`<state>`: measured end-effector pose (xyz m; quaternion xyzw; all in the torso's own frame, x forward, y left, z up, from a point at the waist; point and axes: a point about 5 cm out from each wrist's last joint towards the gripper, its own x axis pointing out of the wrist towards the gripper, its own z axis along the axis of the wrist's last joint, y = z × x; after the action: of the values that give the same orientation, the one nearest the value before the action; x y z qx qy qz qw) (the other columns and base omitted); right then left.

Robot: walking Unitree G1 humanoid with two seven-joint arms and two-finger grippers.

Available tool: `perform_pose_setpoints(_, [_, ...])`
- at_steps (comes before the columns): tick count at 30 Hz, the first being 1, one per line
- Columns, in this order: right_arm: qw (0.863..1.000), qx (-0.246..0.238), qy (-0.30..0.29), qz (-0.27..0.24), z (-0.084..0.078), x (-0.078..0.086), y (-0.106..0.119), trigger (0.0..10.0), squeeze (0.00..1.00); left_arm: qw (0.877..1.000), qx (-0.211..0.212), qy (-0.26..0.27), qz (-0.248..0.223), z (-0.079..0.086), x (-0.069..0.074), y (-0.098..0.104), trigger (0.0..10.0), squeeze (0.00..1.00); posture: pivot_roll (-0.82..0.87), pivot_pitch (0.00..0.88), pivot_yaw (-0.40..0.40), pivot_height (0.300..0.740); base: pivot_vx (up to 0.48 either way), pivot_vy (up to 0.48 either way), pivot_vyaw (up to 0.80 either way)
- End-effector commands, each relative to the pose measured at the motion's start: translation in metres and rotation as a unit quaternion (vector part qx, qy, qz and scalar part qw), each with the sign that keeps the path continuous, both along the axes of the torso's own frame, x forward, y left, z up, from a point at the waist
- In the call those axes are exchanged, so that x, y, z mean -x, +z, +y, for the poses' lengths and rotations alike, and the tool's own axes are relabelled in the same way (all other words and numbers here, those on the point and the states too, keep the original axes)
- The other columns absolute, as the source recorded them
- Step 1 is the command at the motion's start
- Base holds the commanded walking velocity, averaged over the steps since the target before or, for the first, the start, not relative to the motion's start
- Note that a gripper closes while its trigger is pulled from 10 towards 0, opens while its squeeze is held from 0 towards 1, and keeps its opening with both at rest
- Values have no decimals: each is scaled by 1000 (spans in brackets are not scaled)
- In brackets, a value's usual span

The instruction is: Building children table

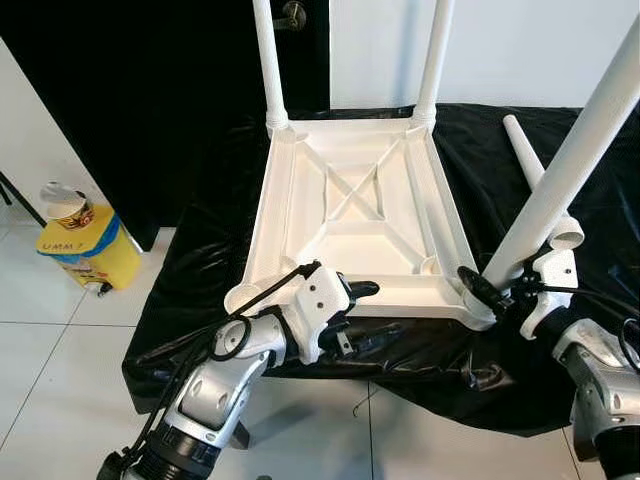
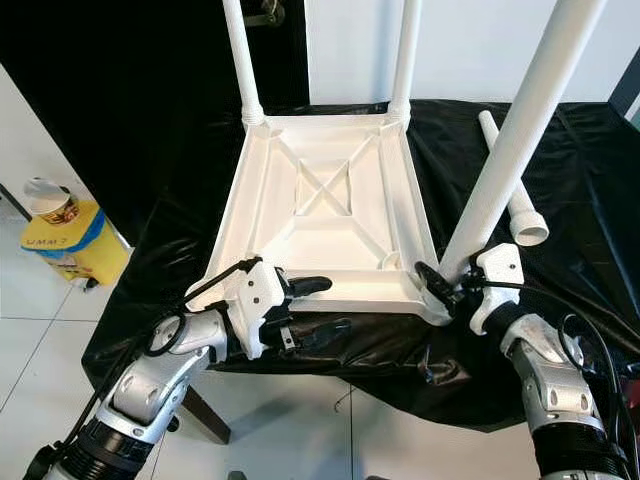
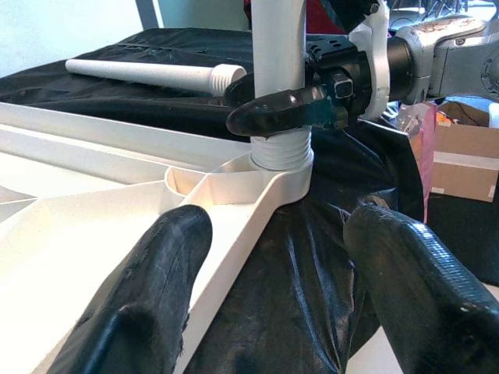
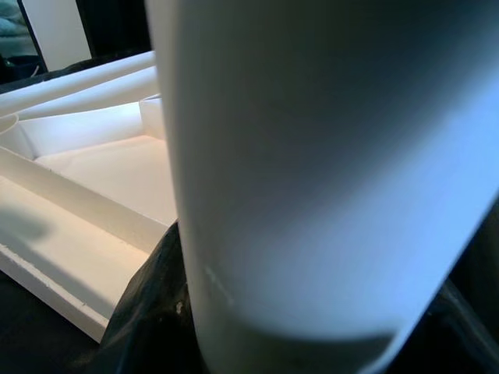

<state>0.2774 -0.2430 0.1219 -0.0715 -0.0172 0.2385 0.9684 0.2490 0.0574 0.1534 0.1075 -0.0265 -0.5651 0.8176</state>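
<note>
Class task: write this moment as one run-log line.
tabletop upside down on black cloth | right gripper shut on third leg at near corner socket | left gripper open, straddling near rim | spare leg lying loose

The inverted table top [image 1: 350,215] is plain white, as are its fitted legs [image 1: 268,60] and the loose leg [image 1: 530,170]. The cloth [image 1: 200,260] covering the worktop is glossy black. The container [image 1: 90,250] on the pale tiled floor [image 1: 50,350] is yellow with a blue band.
</note>
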Motion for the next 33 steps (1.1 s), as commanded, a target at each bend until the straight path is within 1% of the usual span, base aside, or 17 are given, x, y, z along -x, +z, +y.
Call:
perform_pose_setpoints(1, [999,2,2,39,1,9,-20,5647,0,1000,-3,16,2,4,0,-1,10000,0,-13,3,6,740,0,0,0])
perform_pose_setpoints(4, [999,0,-3,42,2,11,-23,5647,0,1000,-3,16,3,4,0,-1,10000,0,-13,4,6,740,0,0,0])
perform_pose_setpoints(5, [999,-6,-8,45,4,12,-26,10000,0,1000,-3,16,4,4,0,-2,10000,0,-14,3,7,740,0,0,0])
perform_pose_setpoints(7, [999,-12,-14,46,6,13,-28,10000,0,1000,-3,15,4,4,1,-2,10000,0,-14,3,8,740,0,0,0])
perform_pose_setpoints(9, [997,-25,-58,41,11,13,-31,10000,0,1000,-4,13,5,4,1,-3,10000,0,-15,2,8,740,0,0,0])
perform_pose_setpoints(10, [997,-25,-58,41,11,13,-31,10000,0,1000,-4,13,5,4,1,-3,10000,0,-15,2,8,740,0,0,0])
perform_pose_setpoints(13, [993,-39,-107,31,16,11,-32,10000,0,1000,-4,12,6,3,2,-3,10000,0,-18,1,9,740,0,0,0])
perform_pose_setpoints(15, [993,-39,-107,31,16,11,-32,10000,0,1000,-4,12,6,3,2,-3,10000,0,-18,1,9,740,0,0,0])
perform_pose_setpoints(17, [991,-45,-125,30,22,11,-33,10000,0,1000,-5,9,6,3,2,-3,10000,0,-20,0,10,740,0,0,0])
perform_pose_setpoints(18, [987,-47,-151,30,28,11,-34,10000,0,1000,-6,7,6,2,2,-3,10000,0,-19,0,9,740,0,0,0])
perform_pose_setpoints(20, [987,-47,-151,30,28,11,-34,10000,0,1000,-6,7,6,2,2,-3,10000,0,-19,0,9,740,0,0,0])
perform_pose_setpoints(22, [970,-71,-229,48,42,9,-39,10000,0,1000,-6,5,6,1,2,-3,10000,0,-19,0,7,740,0,0,0])
perform_pose_setpoints(24, [970,-71,-229,48,42,9,-39,10000,0,1000,-6,5,6,1,2,-3,10000,0,-19,0,7,740,0,0,0])
perform_pose_setpoints(27, [937,-93,-331,62,55,10,-43,10000,0,1000,-7,5,5,2,1,-3,10000,0,-14,4,2,740,0,0,0])
perform_pose_setpoints(28, [937,-93,-331,62,55,10,-43,10000,0,1000,-7,5,5,2,1,-3,10000,0,-14,4,2,740,0,0,0])
perform_pose_setpoints(30, [924,-103,-364,62,61,12,-43,10000,0,1000,-8,6,4,2,1,-2,10000,0,-8,2,-3,740,0,0,0])
perform_pose_setpoints(33, [916,-109,-380,62,64,13,-42,10000,0,1000,-7,9,3,2,0,-2,10000,0,-8,2,-3,740,0,0,0])
